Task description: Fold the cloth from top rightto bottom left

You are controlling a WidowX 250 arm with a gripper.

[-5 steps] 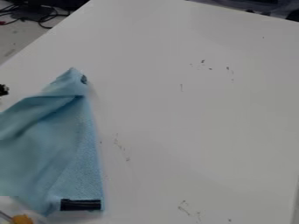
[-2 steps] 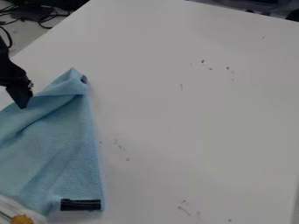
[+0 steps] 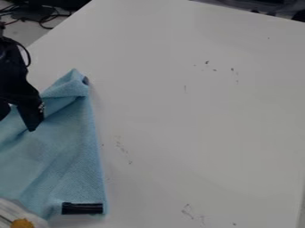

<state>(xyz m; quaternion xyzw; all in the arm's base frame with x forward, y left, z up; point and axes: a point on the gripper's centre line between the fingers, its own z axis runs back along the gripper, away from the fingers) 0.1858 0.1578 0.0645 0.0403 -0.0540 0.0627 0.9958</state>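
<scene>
Here, you had the end effector (image 3: 16,124) at the view's left edge, fingers spread wide, over the upper left of the cloth (image 3: 68,156); contact couldn't be told. The cloth lay rumpled on the desk (image 3: 196,116), extending below and right of it.
</scene>
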